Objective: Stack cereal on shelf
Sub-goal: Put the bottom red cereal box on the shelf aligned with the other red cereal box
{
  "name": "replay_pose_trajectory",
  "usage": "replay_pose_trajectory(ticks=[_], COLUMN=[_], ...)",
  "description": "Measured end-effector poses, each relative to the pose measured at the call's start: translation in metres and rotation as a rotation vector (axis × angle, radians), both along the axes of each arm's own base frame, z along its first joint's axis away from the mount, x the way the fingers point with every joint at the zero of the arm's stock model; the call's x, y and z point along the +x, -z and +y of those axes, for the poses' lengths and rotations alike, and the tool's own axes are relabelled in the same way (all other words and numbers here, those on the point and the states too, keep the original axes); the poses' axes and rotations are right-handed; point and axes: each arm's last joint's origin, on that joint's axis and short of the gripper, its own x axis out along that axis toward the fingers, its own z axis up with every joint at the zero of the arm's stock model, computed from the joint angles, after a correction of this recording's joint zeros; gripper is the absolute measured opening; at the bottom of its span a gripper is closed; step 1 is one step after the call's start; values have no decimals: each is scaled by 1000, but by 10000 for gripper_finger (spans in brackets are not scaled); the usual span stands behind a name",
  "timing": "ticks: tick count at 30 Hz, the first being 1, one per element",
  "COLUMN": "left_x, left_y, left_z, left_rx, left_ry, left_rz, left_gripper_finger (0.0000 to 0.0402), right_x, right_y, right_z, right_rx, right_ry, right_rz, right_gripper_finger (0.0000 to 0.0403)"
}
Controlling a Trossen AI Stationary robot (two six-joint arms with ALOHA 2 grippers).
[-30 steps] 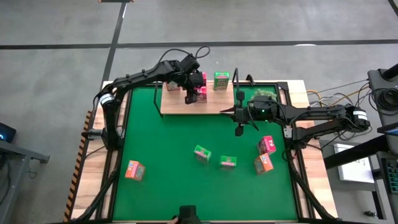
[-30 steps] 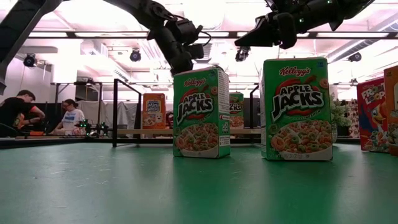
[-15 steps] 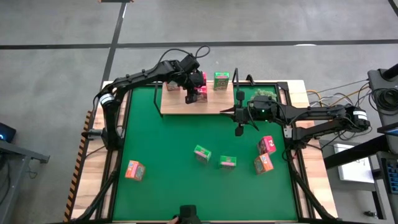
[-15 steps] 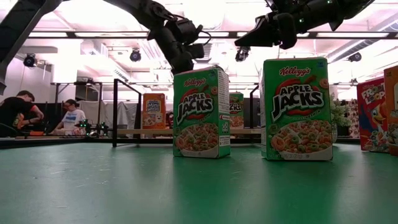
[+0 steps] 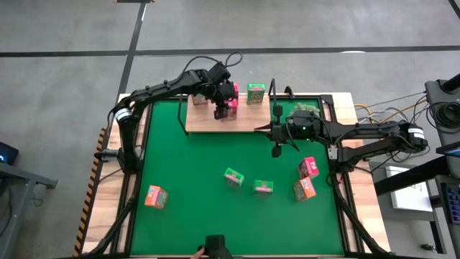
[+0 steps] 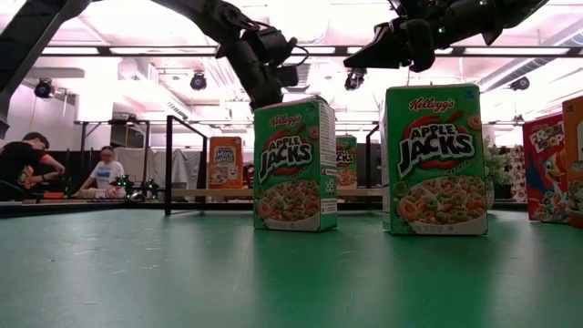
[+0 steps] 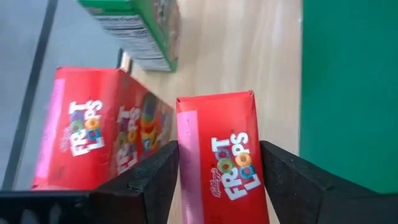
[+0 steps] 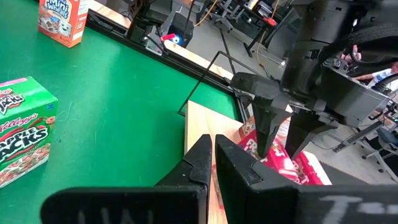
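Observation:
The shelf [image 5: 208, 124] is a light wooden board at the mat's far edge. On it stand an orange box [image 5: 198, 98], a pink box [image 5: 234, 92] and a green box [image 5: 256, 93]. My left gripper [image 5: 224, 108] is over the board, opening around a second pink Froot Loops box [image 7: 217, 155] that stands right beside the first pink box [image 7: 99, 130]. My right gripper [image 5: 264, 129] is shut and empty, hovering by the board's right end. Two green boxes [image 5: 233, 177] [image 5: 263, 188], a pink box [image 5: 309, 167] and two orange boxes [image 5: 304, 189] [image 5: 156, 196] stand or lie on the green mat. My left gripper has the pink box's two broad faces near its top [image 7: 186, 124] between its two fingers [image 7: 152, 177]. The fingers come from above, pointing down. The box stands upright, its lower end at the board; I cannot tell whether it rests there.
A fuzzy plant ball [image 5: 305, 110] sits at the mat's far right corner, under my right arm. Black wire uprights [image 6: 168, 164] stand at the shelf's ends. The board's near strip [image 5: 215, 128] is bare. People sit in the room beyond [image 6: 27, 159].

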Motion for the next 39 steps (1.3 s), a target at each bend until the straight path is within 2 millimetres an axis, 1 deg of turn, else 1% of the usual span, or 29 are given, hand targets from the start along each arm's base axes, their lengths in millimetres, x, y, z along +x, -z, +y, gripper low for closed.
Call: replay_pose_trajectory(ticks=[7,11,14,17,21,24,27,30,35,39], left_x=[0,1,2,5,7,8,7,2,-15,-34], left_y=[-1,-7,-14,-27,-46,-56,-57,-51,-42,-38], left_z=[1,0,-4,-12,-25,-37,-45,-48,-55,-62], left_rx=[7,12,11,5,4,15,32,48,54,117], left_ry=[2,4,15,29,40,65,78,67,63,25], left_rz=[-6,-16,-13,-12,-38,-63,-52,-20,-13,-29], left_gripper_finger=[215,215,215,215,215,214,205,189,151,119], right_x=[0,0,0,0,0,0,0,0,0,0], right_y=[0,0,0,0,-1,-1,-1,-1,-1,-2], right_z=[0,0,0,0,0,0,0,0,0,0], right_rx=[0,0,-4,-8,-14,-16,-17,-20,-34,-43], right_ry=[0,0,-1,-2,-3,-4,-4,-4,-7,-9], right_rz=[0,0,0,1,-5,-6,-6,-6,-5,-10], right_gripper_finger=[13,13,13,13,13,13,13,13,13,13])
